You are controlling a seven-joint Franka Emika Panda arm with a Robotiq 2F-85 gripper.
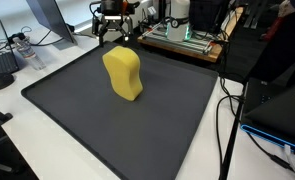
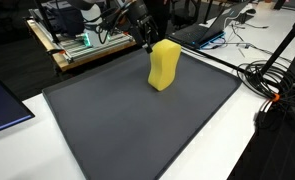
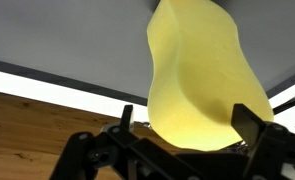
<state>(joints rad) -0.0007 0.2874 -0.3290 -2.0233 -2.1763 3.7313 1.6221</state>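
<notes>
A yellow, waisted foam sponge point(image 1: 123, 73) stands upright on a dark grey mat point(image 1: 77, 110), near its far edge in both exterior views point(image 2: 164, 63). My gripper point(image 1: 112, 30) hangs just behind the sponge at the mat's far edge, and it also shows in an exterior view point(image 2: 145, 38). In the wrist view the sponge point(image 3: 192, 70) fills the space ahead of the gripper point(image 3: 187, 115). The two black fingers stand wide apart, both short of it. The gripper is open and holds nothing.
A wooden board with green electronics point(image 1: 182, 40) lies behind the mat, also in an exterior view point(image 2: 82, 45). A monitor point(image 1: 52, 15) stands at the back. Black cables point(image 1: 232, 120) run beside the mat point(image 2: 272, 75). A laptop point(image 2: 212, 28) sits near the far edge.
</notes>
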